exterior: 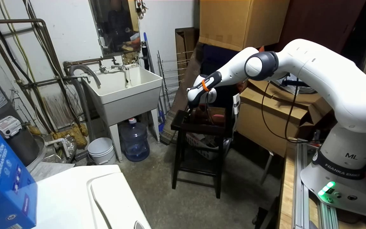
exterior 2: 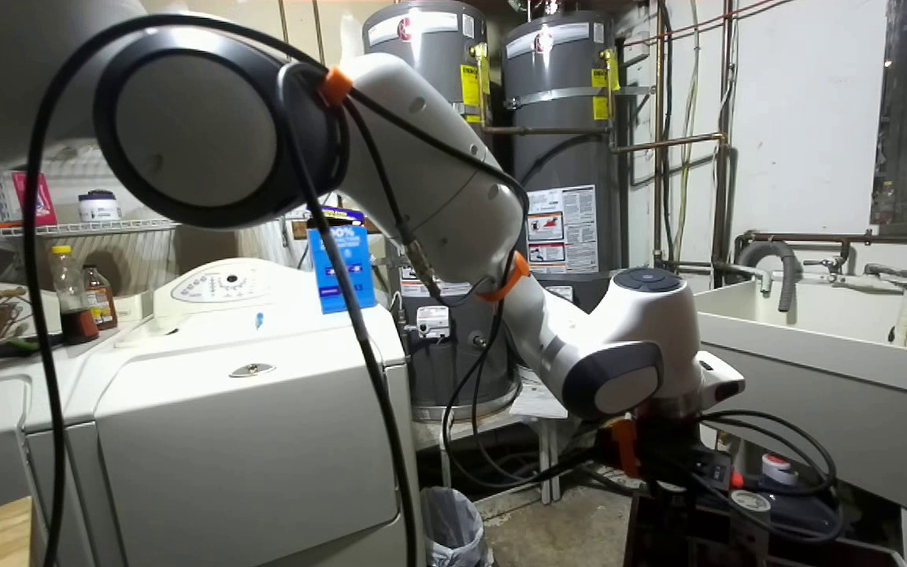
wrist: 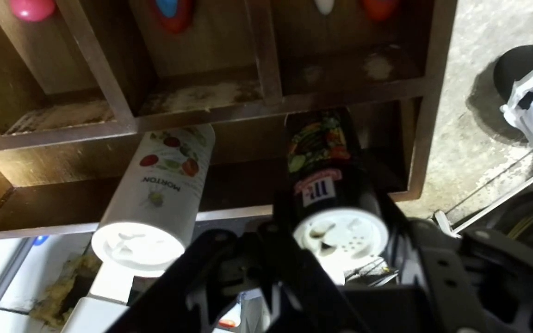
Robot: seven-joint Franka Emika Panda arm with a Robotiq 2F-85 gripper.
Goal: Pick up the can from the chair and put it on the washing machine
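Washing machine [exterior: 68,195] and 2 water heaters [exterior 2: 564,169] mark a laundry room.

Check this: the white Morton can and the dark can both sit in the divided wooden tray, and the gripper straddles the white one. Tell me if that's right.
Not quite: the gripper straddles the dark can, not the white Morton can, as the wrist view shows. Both cans do sit in the divided wooden tray.

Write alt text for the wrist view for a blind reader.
A black pincer straddles a black, vegetable-printed cylindrical can with a round white lid; whether it grips is unclear. A white cylindrical Morton can is beside it, inside a brown wooden partitioned box.
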